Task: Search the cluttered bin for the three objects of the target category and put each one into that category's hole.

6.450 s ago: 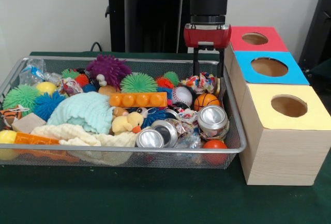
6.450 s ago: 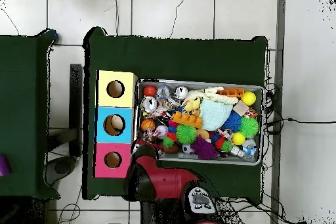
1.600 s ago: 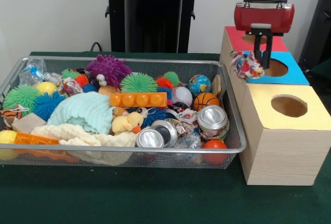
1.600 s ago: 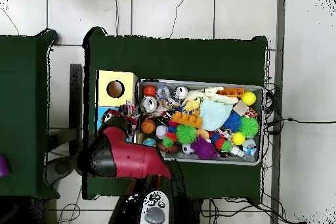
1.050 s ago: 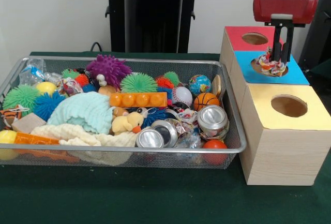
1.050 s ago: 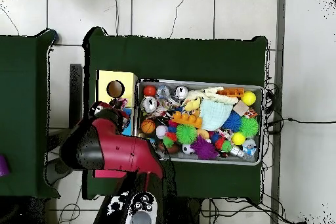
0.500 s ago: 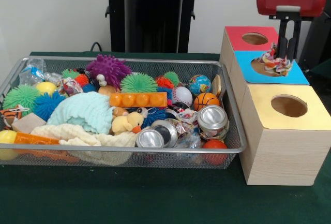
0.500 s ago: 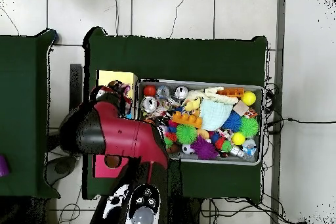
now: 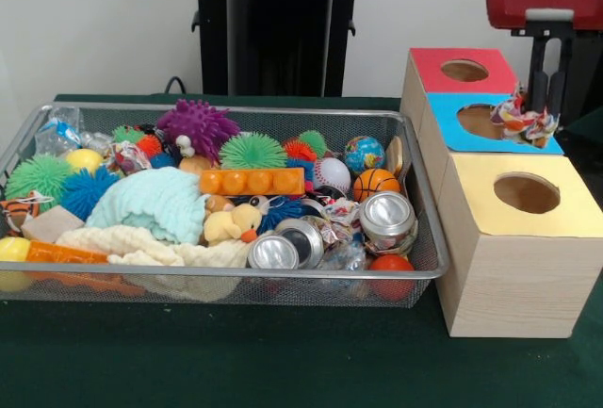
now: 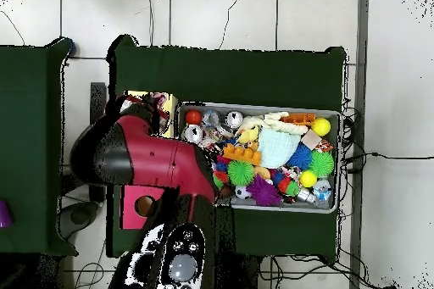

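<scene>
My gripper (image 9: 548,114) hangs from the red arm head at the top right, shut on a wrinkly whitish bundle (image 9: 526,123) with red, blue and yellow patches. It holds the bundle high above the yellow-topped box (image 9: 556,215) and its round dark hole (image 9: 526,192). In the overhead view the bundle (image 10: 157,102) shows at the arm's tip over the yellow top (image 10: 169,99). The wire mesh bin (image 9: 236,277) fills the left and middle. Two more wrinkly bundles lie in it, one at the back left (image 9: 127,155) and one beside the cans (image 9: 342,212).
The blue-topped box's opening (image 9: 479,121) and the red-topped box's opening (image 9: 464,70) lie behind the yellow one. The bin holds spiky balls (image 9: 197,126), silver cans (image 9: 387,214), sports balls, a mint cloth (image 9: 155,203) and an orange brick. The arm (image 10: 153,163) hides the blue box from overhead.
The gripper has carried the bundle from beside the bin, past the blue opening, to high above the yellow box.
</scene>
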Motion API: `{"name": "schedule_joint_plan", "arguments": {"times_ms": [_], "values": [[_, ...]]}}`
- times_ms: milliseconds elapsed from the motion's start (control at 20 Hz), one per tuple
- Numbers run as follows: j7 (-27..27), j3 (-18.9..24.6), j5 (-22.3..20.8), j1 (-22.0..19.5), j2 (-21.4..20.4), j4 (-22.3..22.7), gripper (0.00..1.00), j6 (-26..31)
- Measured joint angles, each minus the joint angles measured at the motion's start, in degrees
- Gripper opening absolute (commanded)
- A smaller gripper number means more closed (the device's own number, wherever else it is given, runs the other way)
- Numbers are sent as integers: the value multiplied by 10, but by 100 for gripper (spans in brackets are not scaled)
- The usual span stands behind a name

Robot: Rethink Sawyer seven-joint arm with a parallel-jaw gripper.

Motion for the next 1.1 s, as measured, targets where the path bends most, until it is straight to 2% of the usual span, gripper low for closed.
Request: {"name": "schedule_joint_plan", "arguments": {"times_ms": [350, 700, 1100], "values": [[0, 2, 0, -5, 25, -9, 0, -18], [0, 18, 0, -36, 51, -9, 0, -88], [0, 27, 0, -46, 74, -9, 0, -161]]}}
